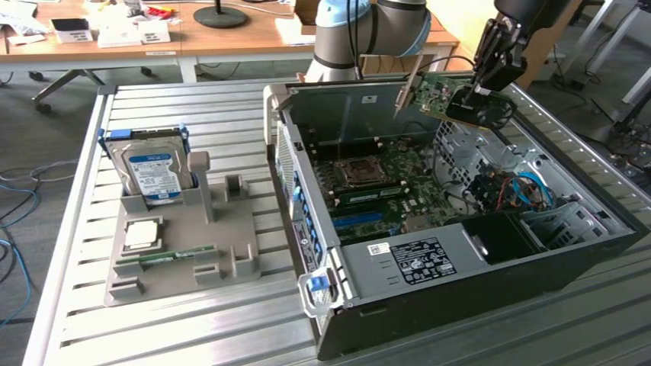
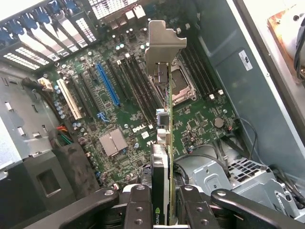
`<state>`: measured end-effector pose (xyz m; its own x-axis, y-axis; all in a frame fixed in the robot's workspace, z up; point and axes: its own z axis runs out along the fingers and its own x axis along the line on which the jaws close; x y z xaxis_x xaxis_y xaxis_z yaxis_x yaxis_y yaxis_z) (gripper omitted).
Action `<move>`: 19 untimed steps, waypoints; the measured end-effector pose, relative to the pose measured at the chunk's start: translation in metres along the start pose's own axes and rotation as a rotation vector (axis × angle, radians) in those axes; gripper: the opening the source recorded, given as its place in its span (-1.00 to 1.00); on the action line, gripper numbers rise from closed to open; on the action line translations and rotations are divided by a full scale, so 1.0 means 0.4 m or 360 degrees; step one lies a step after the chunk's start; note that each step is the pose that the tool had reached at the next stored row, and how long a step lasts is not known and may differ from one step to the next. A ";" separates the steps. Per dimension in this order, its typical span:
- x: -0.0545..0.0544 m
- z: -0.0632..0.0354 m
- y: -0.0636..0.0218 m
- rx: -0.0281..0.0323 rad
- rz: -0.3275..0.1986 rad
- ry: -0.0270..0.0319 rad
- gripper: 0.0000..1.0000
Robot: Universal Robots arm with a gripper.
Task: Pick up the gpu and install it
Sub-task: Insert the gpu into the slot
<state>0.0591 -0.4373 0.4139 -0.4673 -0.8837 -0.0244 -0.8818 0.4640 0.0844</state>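
My gripper is shut on the gpu and holds it in the air above the far corner of the open computer case, on the exterior view's right. The card shows its black fan side and hangs tilted, with its silver bracket toward the case's back wall. In the wrist view the gpu stands edge-on between my two black fingers, with the gripper closed around it. Its bracket points away over the motherboard. A blue expansion slot lies on the board, apart from the card.
A grey fixture tray on the slatted table holds a blue-labelled hard drive, a processor and a green memory stick. Inside the case are the CPU socket, cables and a drive cage.
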 end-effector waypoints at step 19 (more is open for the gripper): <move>0.000 0.000 0.000 -0.00039 -0.0161 0.00136 -0.47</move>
<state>0.0591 -0.4373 0.4139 -0.3755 -0.9265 -0.0244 -0.9242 0.3724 0.0844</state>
